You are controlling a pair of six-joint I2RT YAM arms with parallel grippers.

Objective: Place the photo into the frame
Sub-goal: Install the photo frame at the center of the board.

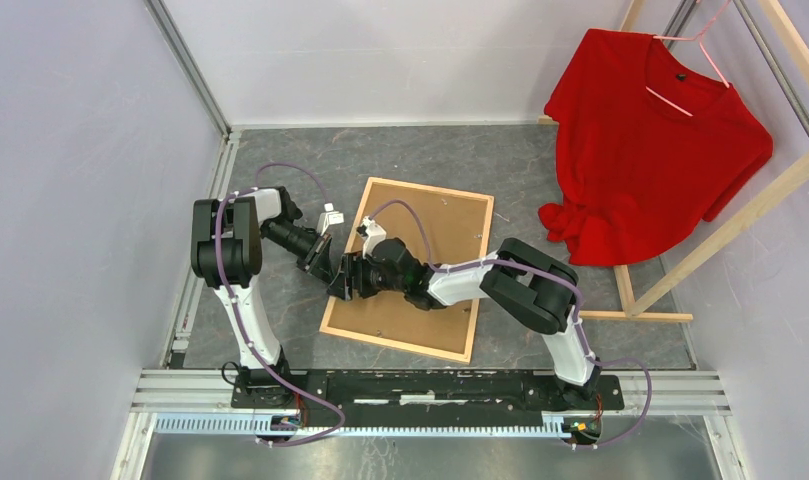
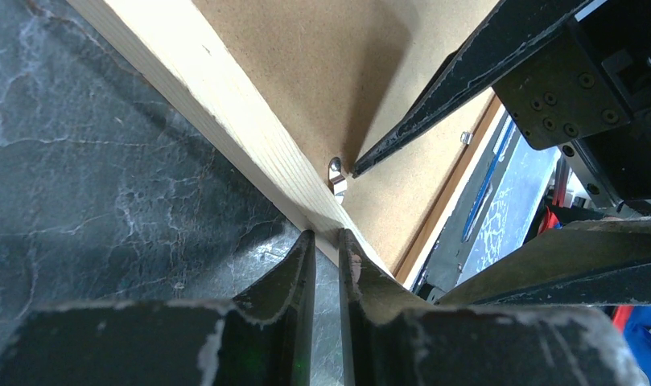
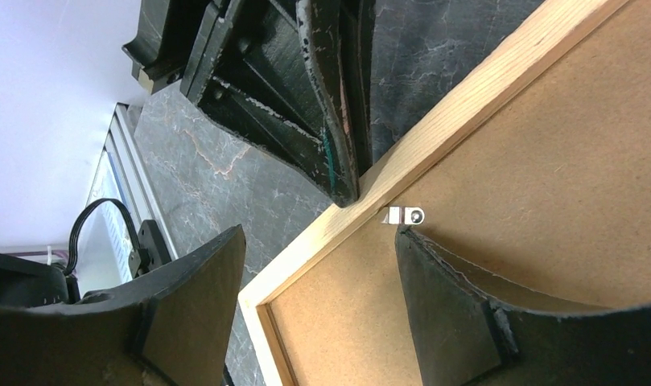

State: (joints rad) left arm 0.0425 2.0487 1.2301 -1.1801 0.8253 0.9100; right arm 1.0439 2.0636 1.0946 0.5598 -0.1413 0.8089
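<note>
The frame lies back-up on the dark table, its brown fibreboard facing up inside light wooden rails. The photo is out of view. My left gripper is shut, with only a thin slit between its fingers, and its tips rest on the frame's left rail. My right gripper stands open across that same rail. One of its fingers is over the fibreboard, its tip beside a small metal clip; the other hangs over the table. In the top view both grippers meet at the frame's left edge.
A wooden-beam rack with a red T-shirt on a hanger stands at the back right. Pale walls close in the left, back and right sides. An aluminium rail carrying the arm bases runs along the near edge.
</note>
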